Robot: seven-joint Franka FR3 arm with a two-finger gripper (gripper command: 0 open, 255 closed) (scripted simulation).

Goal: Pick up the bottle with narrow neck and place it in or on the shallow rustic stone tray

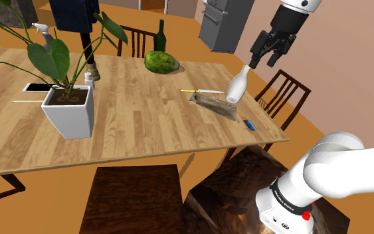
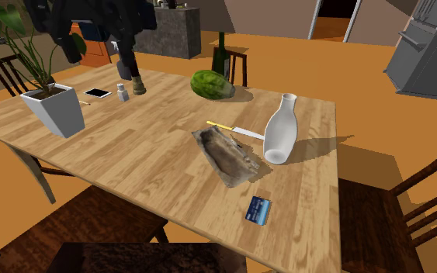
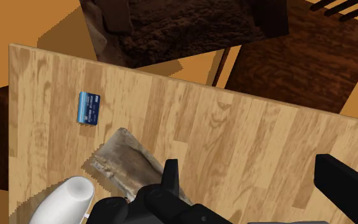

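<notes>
A white bottle (image 1: 238,85) with a narrow neck lies on its side on the wooden table (image 1: 145,126), close beside the far end of the shallow rough stone tray (image 1: 213,105). My black gripper (image 1: 262,62) hangs open in the air well to one side of the bottle, holding nothing. In the second exterior view the bottle (image 2: 280,132) lies to the right of the tray (image 2: 227,155). In the wrist view the gripper (image 3: 260,191) is open, with its fingers (image 3: 171,181) wide apart over bare table; the bottle (image 3: 66,200) and tray (image 3: 123,162) lie off to one side of them.
A blue card (image 1: 249,124) lies near the table's edge past the tray. A thin yellow-handled knife (image 2: 234,129) lies behind the tray. A green melon (image 1: 161,62), a potted plant (image 1: 69,110), a phone (image 1: 38,87) and chairs (image 1: 281,96) surround the area.
</notes>
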